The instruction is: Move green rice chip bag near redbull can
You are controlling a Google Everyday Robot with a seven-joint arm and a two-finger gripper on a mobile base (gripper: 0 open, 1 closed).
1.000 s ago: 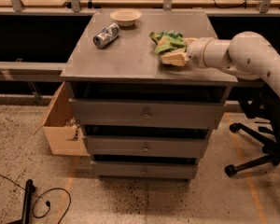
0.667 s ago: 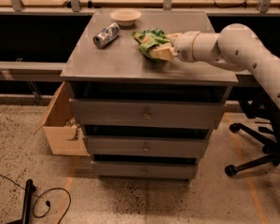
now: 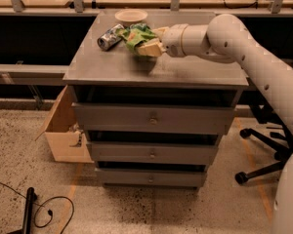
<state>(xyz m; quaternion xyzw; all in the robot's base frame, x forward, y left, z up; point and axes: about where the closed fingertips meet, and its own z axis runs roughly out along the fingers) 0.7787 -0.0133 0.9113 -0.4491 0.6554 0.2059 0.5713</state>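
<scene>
The green rice chip bag (image 3: 136,35) is crumpled and bright green, held above the top of the grey drawer cabinet (image 3: 185,72). My gripper (image 3: 149,45) is shut on its right side, with the white arm reaching in from the right. The redbull can (image 3: 110,37) lies on its side on the cabinet top just left of the bag, close to it. I cannot tell whether the bag touches the can.
A shallow cream bowl (image 3: 131,17) stands at the back of the cabinet top, behind the can and the bag. An open cardboard box (image 3: 63,130) sits on the floor at the left. An office chair base (image 3: 268,150) is at the right. A cable (image 3: 49,211) lies on the floor.
My gripper has carried the green bag leftward across the cabinet top, from the right side to a spot next to the can.
</scene>
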